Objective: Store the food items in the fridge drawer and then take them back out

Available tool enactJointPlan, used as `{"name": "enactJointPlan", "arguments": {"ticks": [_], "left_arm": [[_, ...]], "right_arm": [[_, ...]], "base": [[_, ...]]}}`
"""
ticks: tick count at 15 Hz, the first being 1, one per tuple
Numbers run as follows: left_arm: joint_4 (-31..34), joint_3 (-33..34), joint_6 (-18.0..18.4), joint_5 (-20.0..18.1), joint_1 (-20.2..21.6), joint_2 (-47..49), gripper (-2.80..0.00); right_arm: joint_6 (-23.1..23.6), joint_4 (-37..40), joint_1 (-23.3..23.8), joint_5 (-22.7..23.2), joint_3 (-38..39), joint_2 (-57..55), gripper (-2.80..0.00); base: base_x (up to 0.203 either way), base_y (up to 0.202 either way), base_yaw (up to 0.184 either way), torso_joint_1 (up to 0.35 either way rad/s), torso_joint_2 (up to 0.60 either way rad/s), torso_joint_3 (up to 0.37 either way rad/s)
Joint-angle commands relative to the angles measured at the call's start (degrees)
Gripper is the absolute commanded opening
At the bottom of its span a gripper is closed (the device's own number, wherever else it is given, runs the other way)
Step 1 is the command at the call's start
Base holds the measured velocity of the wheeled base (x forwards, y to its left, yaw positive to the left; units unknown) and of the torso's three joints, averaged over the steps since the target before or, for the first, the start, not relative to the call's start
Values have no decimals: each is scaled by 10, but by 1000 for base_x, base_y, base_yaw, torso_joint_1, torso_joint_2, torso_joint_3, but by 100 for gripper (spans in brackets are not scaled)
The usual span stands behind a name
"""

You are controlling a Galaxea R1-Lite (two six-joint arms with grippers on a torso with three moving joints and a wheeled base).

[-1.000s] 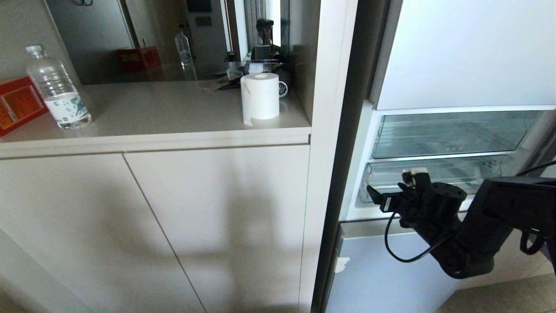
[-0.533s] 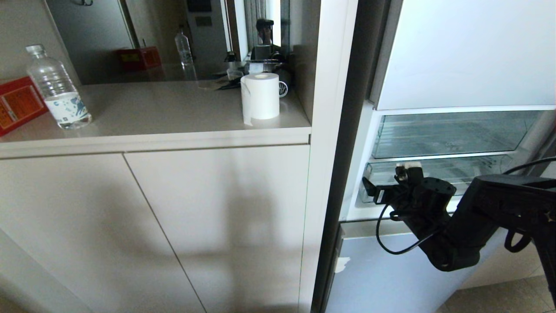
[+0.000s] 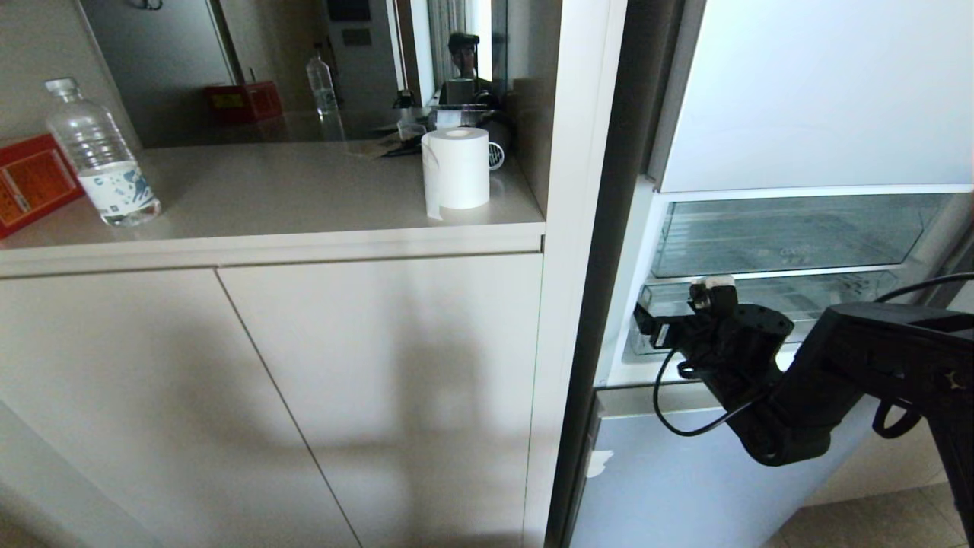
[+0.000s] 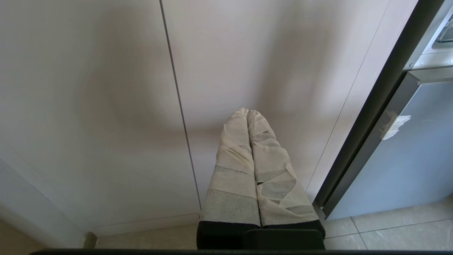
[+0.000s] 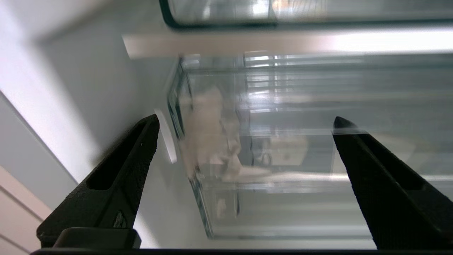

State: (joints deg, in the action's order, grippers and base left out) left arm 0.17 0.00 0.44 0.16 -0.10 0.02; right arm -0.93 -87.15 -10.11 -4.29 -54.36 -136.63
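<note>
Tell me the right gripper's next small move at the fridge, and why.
Probably ease forward until the fingers straddle the front lip of the fridge drawer, then close. The right gripper is open and empty, aimed at the drawer's taped corner, and the drawer looks pushed in, with no food visible.

- A clear water bottle point(image 3: 99, 156) is stood upright on the beige countertop point(image 3: 289, 202), near its left end.
- A red box point(image 3: 30, 183) is placed just beside the bottle, cut off by the picture's edge.
- A white paper roll point(image 3: 456, 169) is stood on end near the countertop's right end.
- Two plain cabinet doors point(image 3: 266, 396) are fitted below the countertop.
- A person is seen reflected in the mirror panel point(image 3: 304, 68) behind the countertop.
</note>
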Motion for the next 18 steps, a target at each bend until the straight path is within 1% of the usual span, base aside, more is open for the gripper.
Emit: {"name": "enactJointPlan", "arguments": {"ticks": [1,9,11,15,18], "left_arm": [[0,0,0,0,0,1,-280],[0,0,0,0,0,1,-280],[0,0,0,0,0,1,-280],[0,0,0,0,0,1,-280],[0,0,0,0,0,1,-280]], "right_arm": [[0,-5,-4,-1,-10,-2,-280],[0,22,-50,-6,-31,-2,-280],[1,20,-56,-21,-24,-1,-280],[0,10,-56,-26,15,13,-280],[1,-4,-58,-26,80,31,-280]], "base": [[0,0,0,0,0,0],[0,0,0,0,0,0],[0,0,0,0,0,0],[0,0,0,0,0,0],[0,0,0,0,0,0]]}}
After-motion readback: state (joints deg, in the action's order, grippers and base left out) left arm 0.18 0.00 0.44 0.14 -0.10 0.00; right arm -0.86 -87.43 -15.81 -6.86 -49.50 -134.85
